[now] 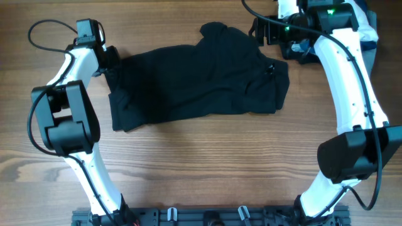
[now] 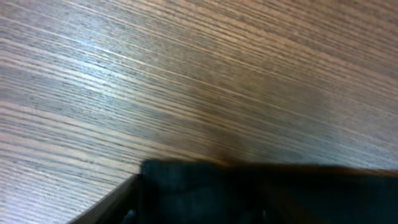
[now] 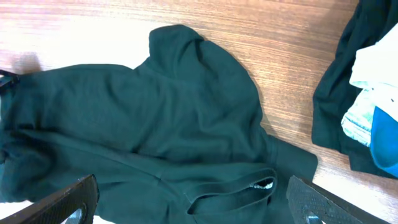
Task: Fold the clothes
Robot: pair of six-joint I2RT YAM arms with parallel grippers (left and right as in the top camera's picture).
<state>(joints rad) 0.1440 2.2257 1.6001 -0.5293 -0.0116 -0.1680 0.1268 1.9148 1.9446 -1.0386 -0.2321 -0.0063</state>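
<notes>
The clothes [image 1: 195, 78], one large black garment, lie spread across the middle of the table. My left gripper [image 1: 112, 59] sits low at its left edge. In the left wrist view, black fabric [image 2: 261, 193] covers the jaws, so their state is hidden. My right gripper [image 1: 269, 31] hovers over the garment's far right corner. In the right wrist view it [image 3: 189, 190] is open and empty above the garment [image 3: 143, 118], whose collar opening shows a small white label [image 3: 264, 183].
A pile of other garments lies at the far right: a dark one [image 3: 336, 106] with a white one [image 3: 376, 59] and a light blue one [image 3: 382, 140] on it. The pile is partly visible behind the right arm in the overhead view [image 1: 370, 44].
</notes>
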